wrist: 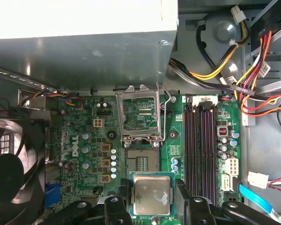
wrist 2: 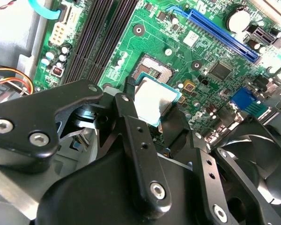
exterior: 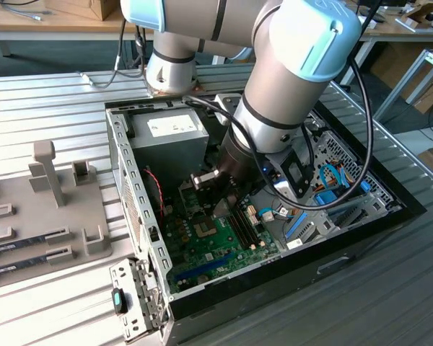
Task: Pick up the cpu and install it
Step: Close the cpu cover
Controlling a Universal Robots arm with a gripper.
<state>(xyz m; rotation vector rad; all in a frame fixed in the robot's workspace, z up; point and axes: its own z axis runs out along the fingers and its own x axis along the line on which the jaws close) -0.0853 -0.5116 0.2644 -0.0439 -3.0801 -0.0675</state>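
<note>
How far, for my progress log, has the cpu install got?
Done: the cpu is picked up and the socket lies open. In hand: the gripper is shut on the cpu, close to the socket. Left: the cpu is not yet seated.

A black computer case [exterior: 289, 272] lies open on a slatted metal table [exterior: 50, 101], power supply [exterior: 169, 133] inside.

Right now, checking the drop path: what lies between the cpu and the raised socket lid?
The open, empty socket lies between the cpu, held in the gripper, and the lid, in the first wrist view.
</note>
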